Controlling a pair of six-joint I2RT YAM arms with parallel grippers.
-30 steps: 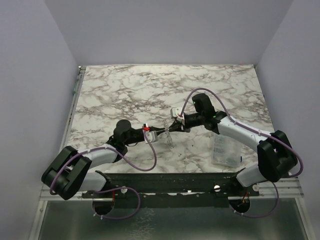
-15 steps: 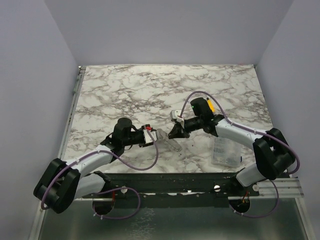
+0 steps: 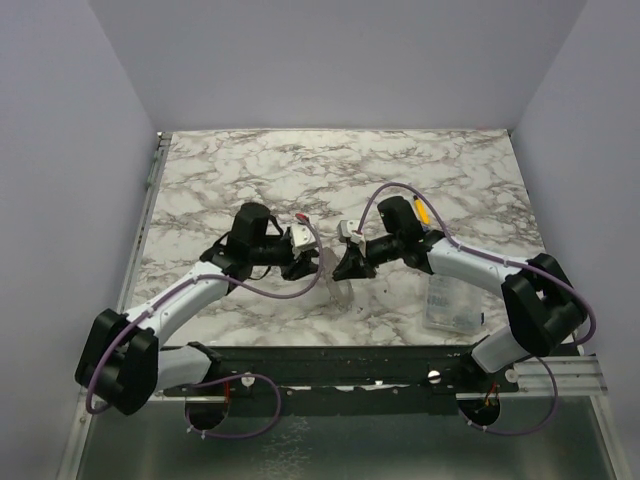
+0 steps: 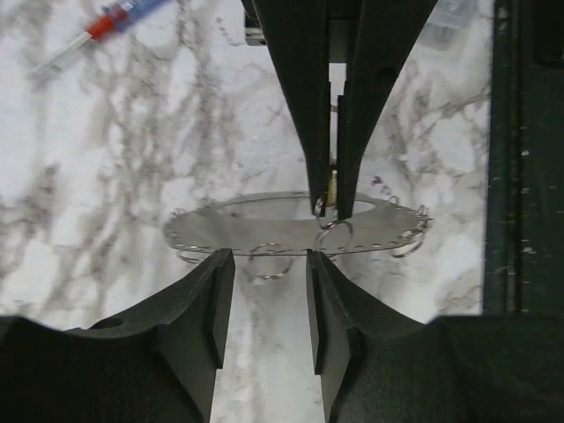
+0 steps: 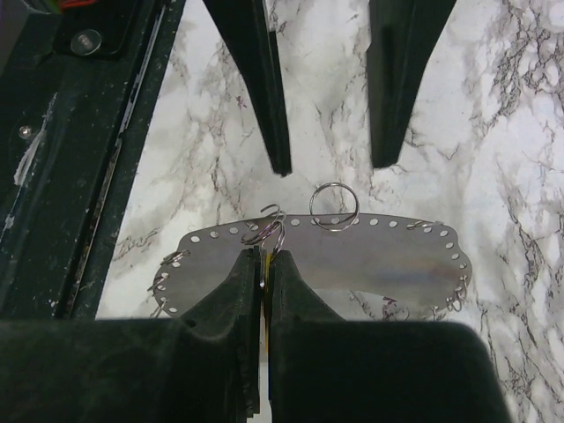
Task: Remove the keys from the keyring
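Working over the marble table (image 3: 220,180), we are holding our left gripper (image 4: 266,260) open, its jaws standing apart just beside the near edge of the keyring (image 4: 264,225). Our right gripper (image 5: 262,269) is pinching closed on the hoop's opposite rim. The keyring is held up between the two grippers, with small wire rings (image 5: 333,205) hanging through its edge holes.

Overhead, plus opposed close-ups sharing keyring (image 4: 203,231)
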